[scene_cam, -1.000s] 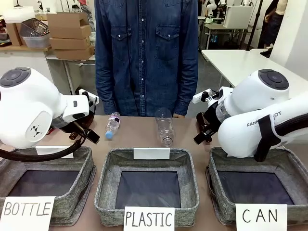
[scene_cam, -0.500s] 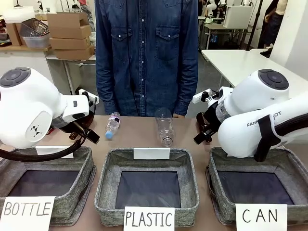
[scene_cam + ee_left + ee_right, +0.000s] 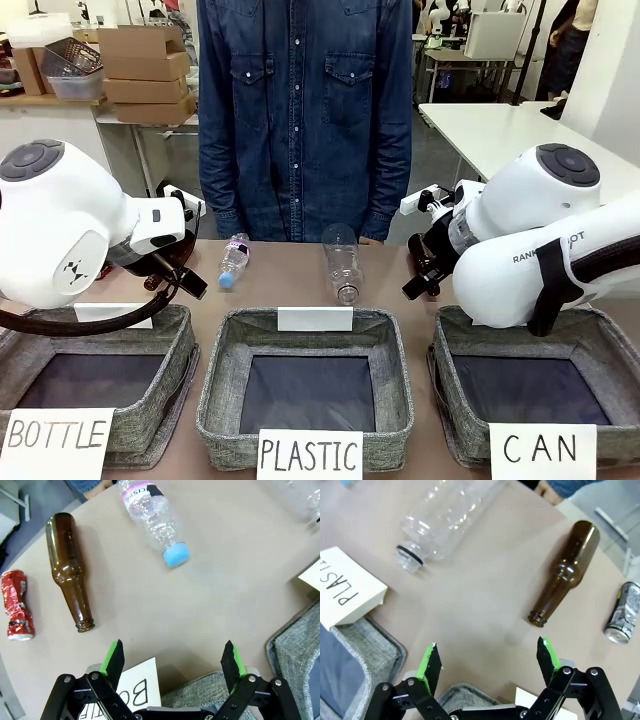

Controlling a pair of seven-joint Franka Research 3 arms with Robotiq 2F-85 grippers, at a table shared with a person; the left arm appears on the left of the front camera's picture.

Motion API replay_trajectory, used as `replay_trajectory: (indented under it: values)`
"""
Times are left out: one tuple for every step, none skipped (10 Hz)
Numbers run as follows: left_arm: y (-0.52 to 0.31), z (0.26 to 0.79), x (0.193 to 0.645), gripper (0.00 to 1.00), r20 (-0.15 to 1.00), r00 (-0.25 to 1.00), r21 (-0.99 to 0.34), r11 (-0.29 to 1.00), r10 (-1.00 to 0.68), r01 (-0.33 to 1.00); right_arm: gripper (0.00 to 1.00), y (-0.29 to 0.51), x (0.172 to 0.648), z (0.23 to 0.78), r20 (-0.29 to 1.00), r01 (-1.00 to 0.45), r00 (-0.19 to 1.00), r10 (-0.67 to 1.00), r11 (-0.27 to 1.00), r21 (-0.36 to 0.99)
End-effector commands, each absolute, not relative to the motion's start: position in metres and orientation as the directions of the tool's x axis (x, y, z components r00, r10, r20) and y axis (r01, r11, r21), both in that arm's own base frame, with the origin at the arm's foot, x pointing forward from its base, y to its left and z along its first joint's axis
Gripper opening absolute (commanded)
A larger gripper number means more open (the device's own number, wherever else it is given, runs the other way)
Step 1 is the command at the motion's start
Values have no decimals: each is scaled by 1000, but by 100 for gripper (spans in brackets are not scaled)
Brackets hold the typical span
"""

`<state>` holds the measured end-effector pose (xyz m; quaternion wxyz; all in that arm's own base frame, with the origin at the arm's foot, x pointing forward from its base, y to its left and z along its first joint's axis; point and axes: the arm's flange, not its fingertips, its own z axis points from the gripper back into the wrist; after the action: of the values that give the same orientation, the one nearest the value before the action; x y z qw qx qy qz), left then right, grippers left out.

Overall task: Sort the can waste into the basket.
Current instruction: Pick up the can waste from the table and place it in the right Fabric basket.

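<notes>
A crushed red can lies on the table at the left of the left wrist view, beyond a brown glass bottle. My left gripper hangs open above the table, well short of the can, holding nothing. A crushed dark silver-patterned can lies at the right edge of the right wrist view, past another brown bottle. My right gripper is open and empty, apart from both. The grey basket with the "CAN" card stands at the front right, under my right arm.
Baskets marked "PLASTIC" and "BOTTLE" stand in the middle and at the left. A small blue-capped plastic bottle and a clear plastic bottle lie behind them. A person in a denim shirt stands at the far side.
</notes>
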<state>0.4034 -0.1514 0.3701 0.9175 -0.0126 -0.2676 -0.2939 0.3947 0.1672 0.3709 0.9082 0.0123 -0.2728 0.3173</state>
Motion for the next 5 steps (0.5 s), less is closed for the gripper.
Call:
replay_trajectory:
  values:
    - [-151,370,403,100,498,684,134,827,-533,546,100,167,395,371,504,-583,650,569,799,-150]
    - [-151,370,403,100,498,684,134,827,-533,546,100,167,395,371,503,-583,650,570,798,-151]
    - [-150,389,396,100,458,681,178,809,-572,560,100,161,390,389,507,-582,641,577,796,-170]
    - [-137,436,378,100,442,676,200,799,-590,566,100,144,372,434,508,-572,652,563,805,-157]
    - [-121,480,348,100,434,685,208,805,-586,556,100,127,344,477,565,-546,645,514,827,-129]
